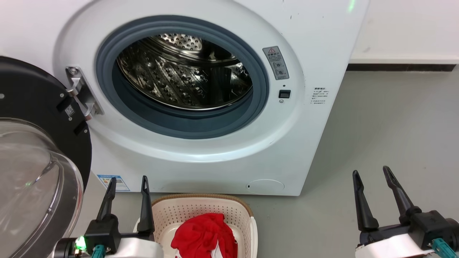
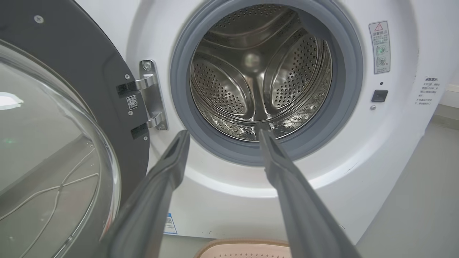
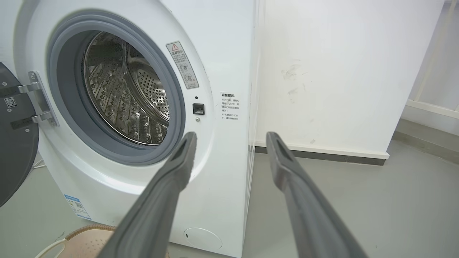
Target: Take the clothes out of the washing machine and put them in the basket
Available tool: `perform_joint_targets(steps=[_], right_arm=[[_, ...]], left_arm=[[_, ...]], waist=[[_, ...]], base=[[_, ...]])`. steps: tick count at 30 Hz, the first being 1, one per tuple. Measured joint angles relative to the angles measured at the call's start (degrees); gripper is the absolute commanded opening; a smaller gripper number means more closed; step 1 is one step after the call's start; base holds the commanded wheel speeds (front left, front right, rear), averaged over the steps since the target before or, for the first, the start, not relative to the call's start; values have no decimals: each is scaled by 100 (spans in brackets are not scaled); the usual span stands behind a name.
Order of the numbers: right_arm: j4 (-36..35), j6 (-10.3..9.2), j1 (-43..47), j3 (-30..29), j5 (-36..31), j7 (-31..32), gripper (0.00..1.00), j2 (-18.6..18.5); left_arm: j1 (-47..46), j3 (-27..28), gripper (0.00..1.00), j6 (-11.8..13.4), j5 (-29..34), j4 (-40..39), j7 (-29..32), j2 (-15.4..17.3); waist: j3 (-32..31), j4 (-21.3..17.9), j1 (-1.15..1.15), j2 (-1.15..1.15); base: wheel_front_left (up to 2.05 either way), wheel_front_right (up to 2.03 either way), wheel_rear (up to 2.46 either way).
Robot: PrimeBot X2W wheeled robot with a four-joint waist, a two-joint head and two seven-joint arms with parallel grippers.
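The white washing machine [image 1: 294, 143] stands before me with its porthole open, and the steel drum [image 1: 186, 71] holds no fabric that I can see. Red clothes [image 1: 204, 234] lie in the cream basket [image 1: 200, 206] on the floor in front of the washer. My left gripper [image 1: 128, 179] is open, just left of the basket's rim and empty. Off to the right over the floor, my right gripper [image 1: 371, 171] is open and empty too. The left wrist view looks straight into the bare drum [image 2: 261, 71] between open fingers [image 2: 168, 168]. The right wrist view shows the washing machine [image 3: 222, 53] and the basket's rim [image 3: 86, 236].
The washer's black-rimmed glass door [image 1: 32, 172] hangs open at the left, close to my left arm, on a metal hinge [image 1: 80, 93]. Grey floor [image 1: 387, 129] spreads to the right of the washer up to a white wall [image 1: 405, 28] with a dark skirting.
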Motion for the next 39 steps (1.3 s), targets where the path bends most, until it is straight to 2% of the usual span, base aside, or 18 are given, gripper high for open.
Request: perform_joint_targets(steps=[21,22,28,39], right_arm=[[-32,0,186,7,105,0,100,0],[-33,0,186,8,105,0,0,0],[272,0,238,29,129,35,0,1],[443,0,188,31,1463,258,0,-44]], left_arm=[[219,30,100,18,33,-48,0,-21],[219,30,0,16,33,-46,0,-21],[332,7,0,16,-4,266,38,-25],[236,109,0,-127,-1263,433,344,-27]], waist=[[-208,-26,1,0],[-206,-28,1,0],[-207,-29,1,0],[-202,-33,1,0]], base=[[0,0,0],[0,0,0],[0,0,0],[0,0,0]])
